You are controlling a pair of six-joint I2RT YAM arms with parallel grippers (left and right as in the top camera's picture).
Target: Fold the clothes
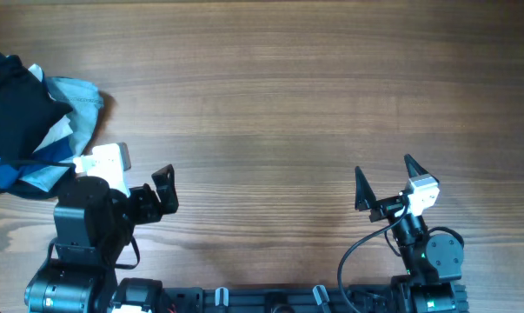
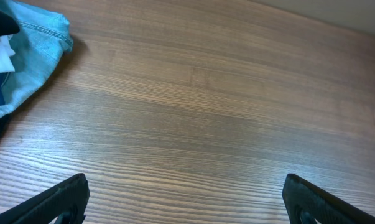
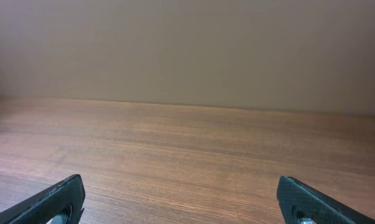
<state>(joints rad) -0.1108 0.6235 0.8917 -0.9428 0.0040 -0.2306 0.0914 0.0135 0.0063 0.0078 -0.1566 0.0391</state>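
Black shirt (image 1: 9,96): bunched in heap at far-left edge of tabletop (image 1: 288,87), partly cropped; long axis unreadable, logo not seen.
Heap mates: light-blue denim (image 1: 81,103) touching on its right; navy piece (image 1: 5,174) and white scrap (image 1: 63,130) below, touching.
Left claw (image 1: 157,193): jaws spread wide, empty; shirt lies up and left of it, denim nearer the claw than the shirt.
Nearer arm: left, plainly.
Right claw (image 1: 388,178): jaws spread wide, empty, well apart from heap.
Containers: none seen.
Likely next: left reach to drag shirt onto bare wood.
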